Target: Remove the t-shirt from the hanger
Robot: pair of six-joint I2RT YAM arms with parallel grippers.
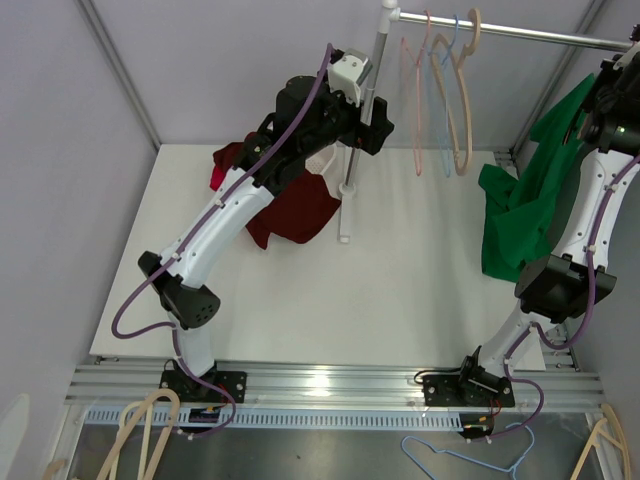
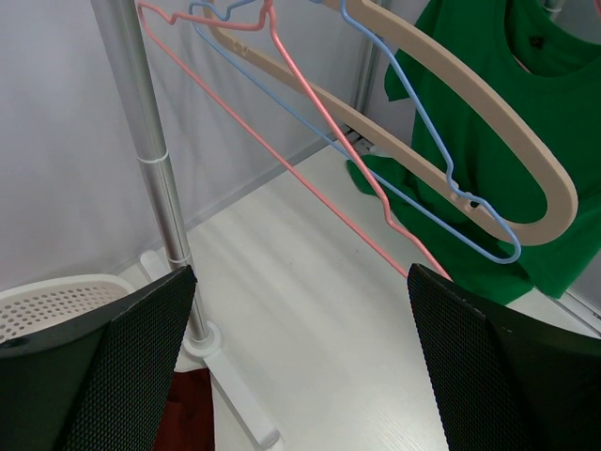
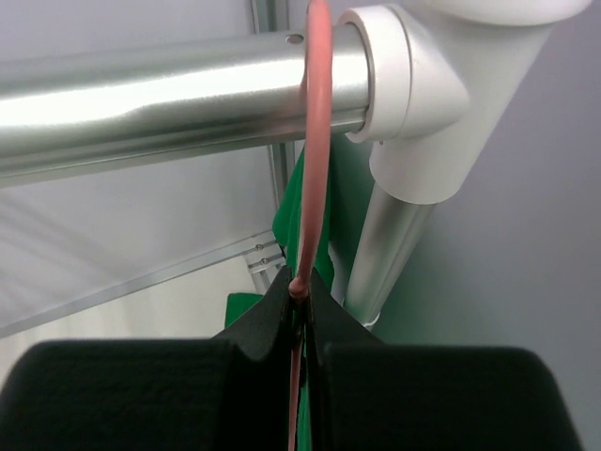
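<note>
The right claw (image 3: 300, 305) is pinched together on the thin wire neck of the pink hanger (image 3: 316, 141), just under the rail (image 3: 141, 103). The green t-shirt (image 1: 515, 215) hangs directly below it. The cloth looks light, soft and floppy, so the wide-apart, empty left claw (image 2: 300, 324) would best pinch a bunched hem or shoulder.
</note>
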